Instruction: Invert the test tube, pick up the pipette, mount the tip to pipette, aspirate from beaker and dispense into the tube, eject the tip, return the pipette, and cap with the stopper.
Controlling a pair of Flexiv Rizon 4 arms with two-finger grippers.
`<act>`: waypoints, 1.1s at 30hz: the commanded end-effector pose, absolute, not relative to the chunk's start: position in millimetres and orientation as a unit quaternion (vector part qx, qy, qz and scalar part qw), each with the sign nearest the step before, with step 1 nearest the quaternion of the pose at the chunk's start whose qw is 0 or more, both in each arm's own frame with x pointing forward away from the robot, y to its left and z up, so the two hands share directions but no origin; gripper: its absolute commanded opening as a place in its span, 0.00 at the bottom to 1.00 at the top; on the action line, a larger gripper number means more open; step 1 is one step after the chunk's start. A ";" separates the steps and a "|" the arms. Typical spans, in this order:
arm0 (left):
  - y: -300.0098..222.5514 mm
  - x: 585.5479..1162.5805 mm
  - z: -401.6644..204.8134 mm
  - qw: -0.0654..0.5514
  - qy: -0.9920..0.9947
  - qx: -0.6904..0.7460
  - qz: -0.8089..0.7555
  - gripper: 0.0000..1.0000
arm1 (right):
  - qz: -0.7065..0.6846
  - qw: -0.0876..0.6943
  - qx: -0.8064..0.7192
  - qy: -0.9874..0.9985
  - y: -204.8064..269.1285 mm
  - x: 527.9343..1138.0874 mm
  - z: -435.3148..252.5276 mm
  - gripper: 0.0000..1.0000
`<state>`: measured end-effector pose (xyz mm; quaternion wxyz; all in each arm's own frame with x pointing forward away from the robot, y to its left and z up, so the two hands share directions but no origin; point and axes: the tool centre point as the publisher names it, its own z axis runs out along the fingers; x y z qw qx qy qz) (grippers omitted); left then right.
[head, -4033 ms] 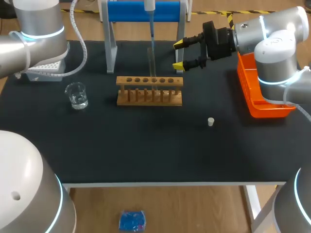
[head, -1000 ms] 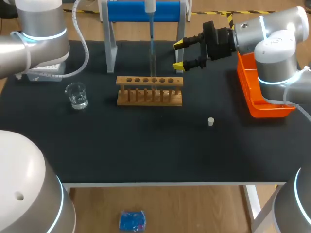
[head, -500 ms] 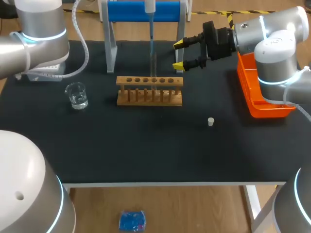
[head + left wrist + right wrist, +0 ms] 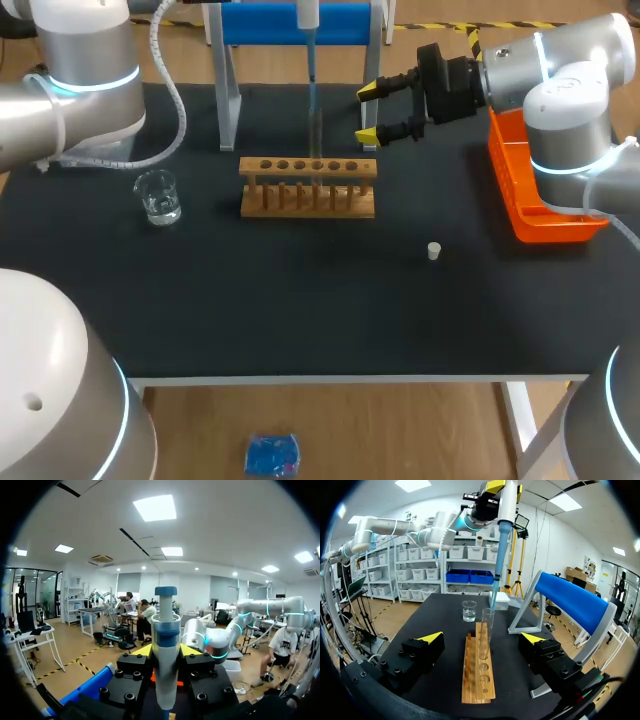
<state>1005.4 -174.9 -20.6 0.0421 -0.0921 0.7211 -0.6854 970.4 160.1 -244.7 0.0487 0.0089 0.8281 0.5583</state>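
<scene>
The bench (image 4: 300,320) has a black top with a pale front edge and stands over a wood-toned floor (image 4: 420,430). Around it are white walls (image 4: 555,545), a white ceiling with bright square light panels (image 4: 155,507), and shelves (image 4: 455,572) of white and blue bins.

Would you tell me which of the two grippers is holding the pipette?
The left gripper: it is shut on the pipette over the rack, whereas the right gripper stands open and empty.

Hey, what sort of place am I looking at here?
Most likely a robotics lab bench staged for wet-lab work: a wooden tube rack, a glass beaker, and a pipette hanging over the rack, with two robot arms at the table's sides.
</scene>
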 end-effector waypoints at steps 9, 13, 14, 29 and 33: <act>-182.6 998.5 -25.2 0.044 0.711 -0.087 -0.696 0.00 | 0.558 0.048 0.009 0.828 159.8 970.4 -244.9 1.00; -185.0 996.1 -26.7 0.041 0.711 -0.087 -0.696 0.00 | 0.558 0.048 0.009 0.828 159.8 970.4 -244.9 1.00; -185.2 995.2 -26.9 0.041 0.711 -0.087 -0.696 0.00 | 0.558 0.048 0.009 0.828 159.8 970.4 -244.9 1.00; -183.2 984.4 -29.2 0.043 0.711 -0.099 -0.695 0.00 | 0.558 0.048 0.009 0.828 159.8 970.4 -244.9 1.00; -181.6 982.9 -29.4 0.045 0.711 -0.102 -0.695 0.00 | 0.558 0.048 0.009 0.828 159.8 970.4 -244.9 1.00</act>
